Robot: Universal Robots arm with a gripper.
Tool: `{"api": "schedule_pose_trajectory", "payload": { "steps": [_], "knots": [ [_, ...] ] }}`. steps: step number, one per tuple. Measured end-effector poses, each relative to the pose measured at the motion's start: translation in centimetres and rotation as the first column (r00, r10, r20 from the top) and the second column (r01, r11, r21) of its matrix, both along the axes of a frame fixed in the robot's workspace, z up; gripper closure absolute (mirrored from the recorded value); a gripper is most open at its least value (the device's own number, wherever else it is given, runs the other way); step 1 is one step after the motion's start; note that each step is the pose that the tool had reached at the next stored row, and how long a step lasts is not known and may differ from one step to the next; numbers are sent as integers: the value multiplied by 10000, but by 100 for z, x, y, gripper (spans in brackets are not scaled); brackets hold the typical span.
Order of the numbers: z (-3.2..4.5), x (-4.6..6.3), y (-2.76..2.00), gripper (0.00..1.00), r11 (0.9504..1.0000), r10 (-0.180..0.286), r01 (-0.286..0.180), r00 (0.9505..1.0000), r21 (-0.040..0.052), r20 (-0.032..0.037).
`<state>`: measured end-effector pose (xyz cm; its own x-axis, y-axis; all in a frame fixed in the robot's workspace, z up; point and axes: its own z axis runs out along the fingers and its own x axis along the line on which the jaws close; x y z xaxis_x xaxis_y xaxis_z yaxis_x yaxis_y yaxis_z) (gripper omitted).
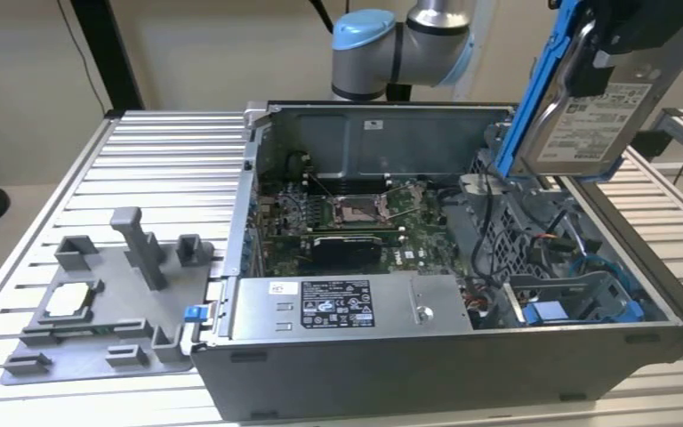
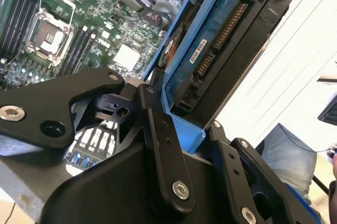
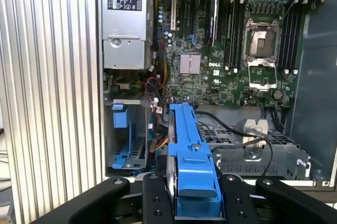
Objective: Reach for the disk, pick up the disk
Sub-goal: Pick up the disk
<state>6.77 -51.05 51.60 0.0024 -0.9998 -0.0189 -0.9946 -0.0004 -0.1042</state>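
In both wrist views you see the pincer (image 3: 192, 203) clamped on the disk (image 3: 185, 150), its black fingers (image 2: 163, 155) pressed against either side of the blue bracket. The disk is held on edge, clear of the open computer case (image 1: 437, 356) and above it. Below it lie the motherboard (image 3: 231, 50) and an empty blue drive bay (image 3: 126, 139). In the exterior view, you find the disk (image 1: 585, 116) raised at the upper right, over the case's right end. The case rests on the slatted table (image 1: 152, 169), with a grey fixture (image 1: 104, 302) beside it on the exterior view's left.
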Motion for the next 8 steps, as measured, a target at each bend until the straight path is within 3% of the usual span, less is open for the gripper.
{"api": "schedule_pose_trajectory", "payload": {
  "steps": [8],
  "knots": [
    [0, 44, -98, 100, 10000, 0, 0, 10000, -1, 0]
  ]
}}
